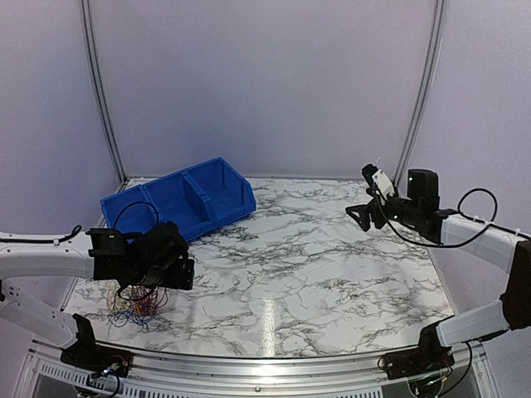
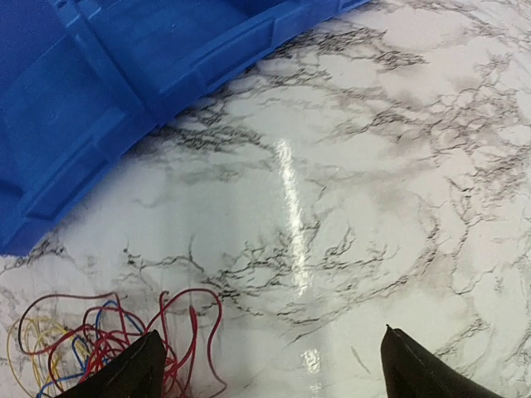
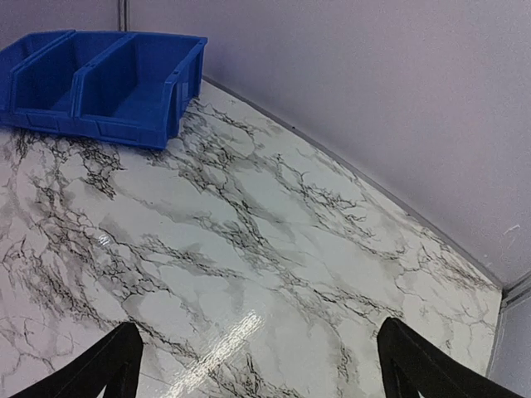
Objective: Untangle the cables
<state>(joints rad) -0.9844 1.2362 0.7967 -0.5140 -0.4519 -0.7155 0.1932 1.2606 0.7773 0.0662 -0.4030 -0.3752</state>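
The cables (image 1: 133, 307) lie in a small tangle of red, blue, yellow and dark loops on the marble table at the near left. In the left wrist view the cables (image 2: 99, 340) fill the lower left corner, red loops foremost. My left gripper (image 1: 170, 282) hovers right over the tangle, open; its left finger (image 2: 133, 369) stands over the red loops and nothing lies between its tips (image 2: 270, 365). Far off on the right, my right gripper (image 1: 358, 214) is raised above the table and open, its span (image 3: 257, 365) holding nothing.
A blue bin (image 1: 178, 201) with three compartments stands at the back left, just beyond the left gripper; the blue bin (image 2: 108, 91) fills the upper left of the left wrist view. The marble table (image 1: 315, 274) ends at white walls behind and at both sides.
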